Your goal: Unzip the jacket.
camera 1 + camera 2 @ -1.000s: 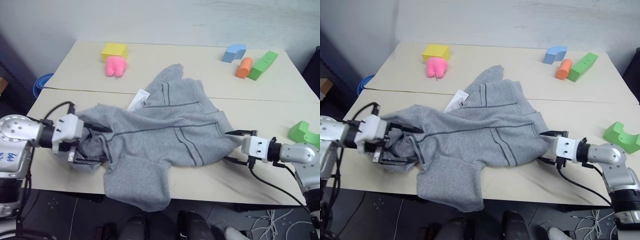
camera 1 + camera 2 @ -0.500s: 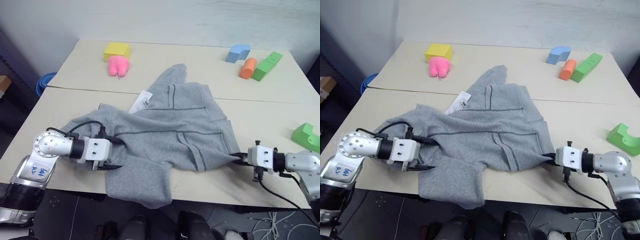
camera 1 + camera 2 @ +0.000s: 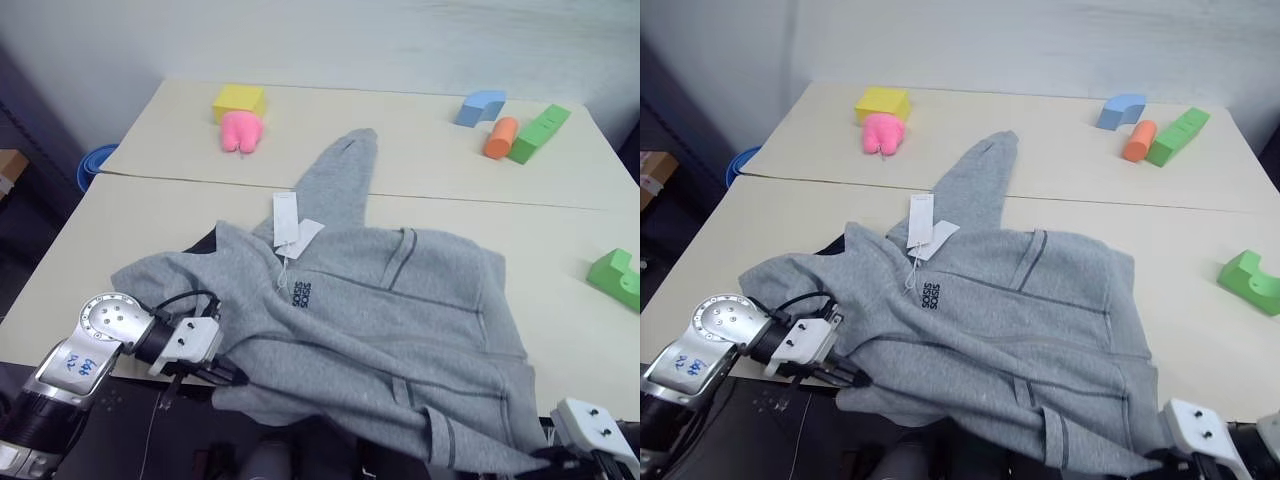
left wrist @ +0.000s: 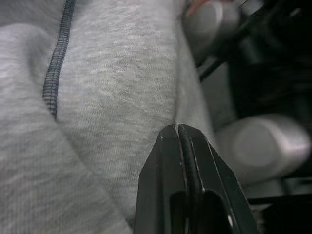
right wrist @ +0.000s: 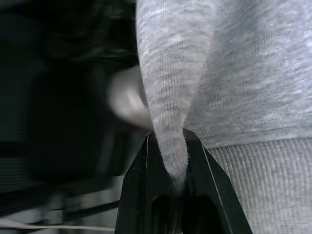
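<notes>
Now, item: the jacket (image 3: 380, 310), grey fleece with a dark hood lining, lies front-up across the near table (image 3: 560, 250), logo and hang tag (image 3: 290, 225) showing, one sleeve reaching back toward the far table, its lower hem hanging over the near edge. Change since a second ago: then it lay bunched with the seamed back uppermost and both grippers stood spread at its two sides; both have since closed on cloth and drawn back toward the robot, and the garment is turned over and pulled out flatter. Left gripper (image 4: 178, 127): clamped, fingers pressed together on a fold of fleece at the jacket's left near edge. Right gripper (image 5: 165, 146): clamped on a pinch of fabric beside the ribbed hem at the right near corner. Bearing on the task, as a judgement: the front is exposed, so the zip line should be reachable, though the puller itself cannot be made out; unzipping is not yet begun. Bystanders: pink toy (image 3: 236, 131), yellow block (image 3: 238, 99), unaffected
</notes>
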Available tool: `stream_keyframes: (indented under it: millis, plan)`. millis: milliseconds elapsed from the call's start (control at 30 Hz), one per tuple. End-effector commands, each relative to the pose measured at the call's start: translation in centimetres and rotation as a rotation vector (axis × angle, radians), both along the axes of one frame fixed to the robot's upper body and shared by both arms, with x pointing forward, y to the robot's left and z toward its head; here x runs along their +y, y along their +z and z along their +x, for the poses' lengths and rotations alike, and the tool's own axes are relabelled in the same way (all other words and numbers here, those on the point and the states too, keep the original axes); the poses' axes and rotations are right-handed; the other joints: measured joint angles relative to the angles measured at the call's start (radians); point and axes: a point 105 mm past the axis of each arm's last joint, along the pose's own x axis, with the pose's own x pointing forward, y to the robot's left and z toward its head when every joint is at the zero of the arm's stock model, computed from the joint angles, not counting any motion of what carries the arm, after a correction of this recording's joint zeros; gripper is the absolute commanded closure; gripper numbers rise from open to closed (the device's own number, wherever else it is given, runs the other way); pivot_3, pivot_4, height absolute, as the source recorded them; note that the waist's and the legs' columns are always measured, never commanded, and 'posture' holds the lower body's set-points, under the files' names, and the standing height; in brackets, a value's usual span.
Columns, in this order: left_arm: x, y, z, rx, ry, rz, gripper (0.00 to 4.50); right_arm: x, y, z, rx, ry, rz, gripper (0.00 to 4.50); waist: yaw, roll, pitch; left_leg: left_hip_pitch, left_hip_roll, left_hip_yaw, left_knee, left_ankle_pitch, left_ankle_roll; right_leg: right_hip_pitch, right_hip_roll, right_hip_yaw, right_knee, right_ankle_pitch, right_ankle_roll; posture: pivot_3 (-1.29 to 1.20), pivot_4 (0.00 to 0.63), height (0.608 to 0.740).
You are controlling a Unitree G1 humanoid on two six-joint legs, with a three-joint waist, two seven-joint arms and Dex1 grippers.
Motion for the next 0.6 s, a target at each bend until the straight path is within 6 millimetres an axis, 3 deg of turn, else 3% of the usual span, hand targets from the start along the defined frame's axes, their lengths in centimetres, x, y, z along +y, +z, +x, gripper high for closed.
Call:
stream_keyframes:
  millis: [33, 133, 200, 233, 267, 333, 467, 600]
  plan:
    - [1.0, 1.1, -2.1, 0.176, 0.009, 0.024, 4.47, 2.0, 1.1, -1.0, 0.032, -0.004, 0.07, 4.5, -0.003, 0.0, 0.0, 0.0, 0.001, 0.0, 0.0, 0.0, -0.001, 0.0, -0.001, 0.001, 0.0, 0.0, 0.0, 0.0, 0.15, 0.74]
    - [1.6, 1.7, -1.7, 0.16, 0.067, -0.003, 4.47, 2.7, 1.5, 0.7, -0.064, -0.092, 0.1, 4.5, -0.002, 0.0, 0.0, 0.0, 0.005, 0.0, 0.0, -0.001, -0.002, 0.0, 0.0, 0.001, -0.002, 0.0, -0.001, 0.0, 0.15, 0.74]
    - [2.0, 2.8, -1.0, 0.188, 0.165, -0.028, 4.47, 3.2, 3.0, 1.7, -0.033, -0.196, 0.215, 4.5, -0.002, 0.0, 0.0, 0.0, 0.005, 0.0, 0.001, -0.001, -0.003, 0.0, 0.0, 0.001, -0.003, 0.0, -0.001, 0.0, 0.15, 0.74]
    - [2.2, 3.4, -0.6, 0.222, 0.224, -0.034, 4.5, 3.5, 3.7, 1.5, 0.022, -0.213, 0.264, 3.88, -0.002, 0.0, 0.0, 0.0, 0.005, 0.0, 0.001, -0.001, -0.003, 0.0, 0.0, 0.001, -0.003, 0.0, -0.001, 0.0, 0.15, 0.74]
    - [2.4, 3.9, -0.9, 0.305, 0.267, -0.031, 4.05, 3.7, 4.2, 1.4, 0.063, -0.221, 0.292, 3.6, -0.002, 0.0, 0.0, 0.0, 0.005, 0.0, 0.001, -0.001, -0.003, 0.0, -0.001, 0.002, -0.003, -0.001, -0.001, 0.0, 0.15, 0.74]
    - [2.4, 4.6, -1.8, 0.376, 0.251, -0.028, 3.57, 3.9, 4.8, 1.1, 0.128, -0.242, 0.32, 2.97, -0.001, 0.0, 0.0, 0.0, 0.006, 0.0, 0.001, -0.002, -0.003, -0.001, 0.001, 0.001, -0.001, -0.001, -0.002, 0.0, 0.15, 0.74]
    - [1.2, 7.1, -1.4, 0.32, 0.276, -0.168, 2.31, 3.7, 7.9, 2.2, 0.184, -0.35, 0.494, 1.61, 0.001, 0.002, 0.001, 0.0, 0.005, 0.0, 0.0, -0.003, -0.002, 0.0, 0.001, 0.001, -0.001, -0.001, -0.002, 0.0, 0.15, 0.74]
    - [0.9, 9.2, 0.2, 0.171, 0.326, -0.289, 1.12, 2.1, 9.7, 6.0, -0.051, -0.418, 0.499, 0.3, 0.0, 0.0, 0.001, 0.0, 0.006, 0.0, 0.001, -0.003, -0.002, 0.0, 0.001, 0.001, -0.002, -0.001, -0.002, 0.0, 0.15, 0.74]
